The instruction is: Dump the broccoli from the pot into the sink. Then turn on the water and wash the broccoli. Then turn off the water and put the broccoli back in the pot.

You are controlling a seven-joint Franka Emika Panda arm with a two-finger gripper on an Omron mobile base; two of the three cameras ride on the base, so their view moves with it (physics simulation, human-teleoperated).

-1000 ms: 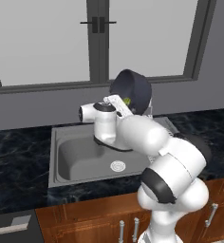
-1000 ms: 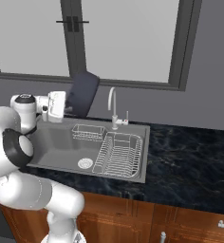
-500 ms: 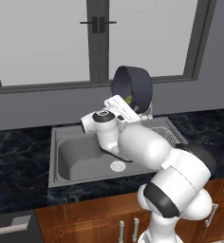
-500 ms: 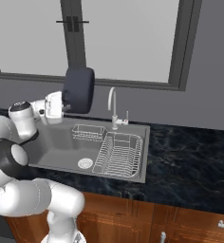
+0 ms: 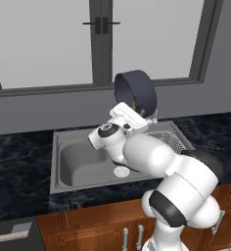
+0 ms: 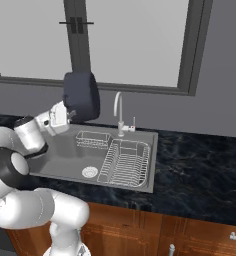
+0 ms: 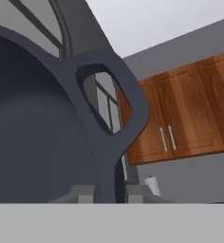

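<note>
Dark blue-grey, the pot [image 5: 135, 91] was found in the left base view held aloft above the back edge of the sink [image 5: 78, 162], tipped well past level so that its open mouth faced roughly nine o'clock and slightly down toward the basin. A yellow-green speck, judged to be the broccoli [image 5: 133, 104], sat low inside the pot at about six o'clock of the opening, not yet out. The gripper [image 5: 135, 113] met the pot at its lower rim; the jaws themselves were masked there. In the right base view the pot [image 6: 82, 96] showed its rounded outer wall and base, its axis lying near horizontal and running from three o'clock at the base to nine o'clock at the mouth, well above the drain [image 6: 89, 172] and to the nine o'clock side of the faucet [image 6: 119, 111]. The gripper [image 6: 70, 115] lay at the pot's eight o'clock. In the hand view the two tips stood close together, clamped on the stem of the pot's loop handle [image 7: 107, 102], with the pot wall occupying the nine o'clock half. In my judgement the dump would be done well by rolling the mouth further downward over the basin, slowly, keeping the handle grip firm and the rim inside the sink's edges so that the floret drops into the basin and not onto the countertop [image 6: 190, 165].
</note>
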